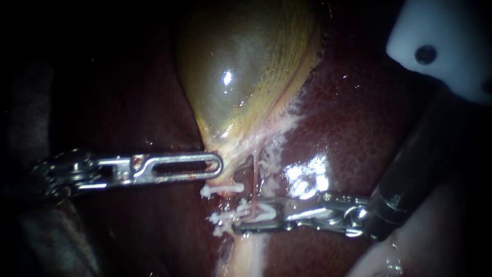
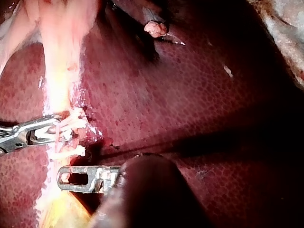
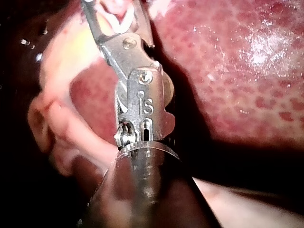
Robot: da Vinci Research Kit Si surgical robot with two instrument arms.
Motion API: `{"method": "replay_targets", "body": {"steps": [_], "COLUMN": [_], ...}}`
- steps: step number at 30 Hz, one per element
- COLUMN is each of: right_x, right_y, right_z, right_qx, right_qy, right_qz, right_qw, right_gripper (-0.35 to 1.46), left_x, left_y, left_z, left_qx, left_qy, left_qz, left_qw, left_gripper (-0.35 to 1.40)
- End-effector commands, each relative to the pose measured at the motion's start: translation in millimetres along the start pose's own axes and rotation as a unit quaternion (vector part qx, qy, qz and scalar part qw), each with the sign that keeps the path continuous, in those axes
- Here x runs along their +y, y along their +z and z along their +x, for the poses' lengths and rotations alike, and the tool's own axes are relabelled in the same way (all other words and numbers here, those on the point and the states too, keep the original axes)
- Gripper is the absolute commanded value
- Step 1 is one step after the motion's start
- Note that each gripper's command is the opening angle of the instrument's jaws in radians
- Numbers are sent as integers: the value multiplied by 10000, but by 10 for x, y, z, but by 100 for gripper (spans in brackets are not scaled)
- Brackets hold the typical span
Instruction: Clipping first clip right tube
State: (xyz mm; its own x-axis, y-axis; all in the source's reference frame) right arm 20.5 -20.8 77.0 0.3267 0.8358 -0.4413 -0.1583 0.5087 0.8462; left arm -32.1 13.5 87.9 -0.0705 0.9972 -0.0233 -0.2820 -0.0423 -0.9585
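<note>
While my left instrument lies with its tip at the gallbladder neck, I cannot tell whether its claw grips; white clips sit just beside; the thin red right tube runs through my right instrument, whose claw carries a clip astride it, seemingly unsqueezed: closing remains

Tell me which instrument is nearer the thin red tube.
Right. The right instrument holds a clip at the tube; the left instrument is off to its side.
</note>
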Motion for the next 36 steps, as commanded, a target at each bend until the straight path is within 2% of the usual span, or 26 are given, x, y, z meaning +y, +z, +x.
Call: {"method": "replay_targets", "body": {"steps": [1, 16, 24, 29, 36], "right_x": [0, 0, 2, 9, 13], "right_y": [0, 3, 3, 0, -4], "right_z": [0, 1, 2, 2, 1], "right_qx": [3, 3, -26, -21, -18], "right_qy": [3, 117, 238, 267, 265], "right_qz": [-7, 4, 5, -103, -145], "right_qw": [10000, 9999, 9997, 9996, 9995], "right_gripper": [34, 19, -9, -28, -35], "left_x": [0, -1, -1, -1, -2], "left_y": [0, 0, 1, 1, 1], "left_z": [0, 0, 0, 0, 0], "left_qx": [1, 1, 1, 2, 2], "left_qy": [-1, 0, 0, 2, 3], "left_qz": [0, 0, 0, 1, 1], "left_qw": [10000, 10000, 10000, 10000, 10000], "left_gripper": [-35, -35, -35, -35, -35]}}
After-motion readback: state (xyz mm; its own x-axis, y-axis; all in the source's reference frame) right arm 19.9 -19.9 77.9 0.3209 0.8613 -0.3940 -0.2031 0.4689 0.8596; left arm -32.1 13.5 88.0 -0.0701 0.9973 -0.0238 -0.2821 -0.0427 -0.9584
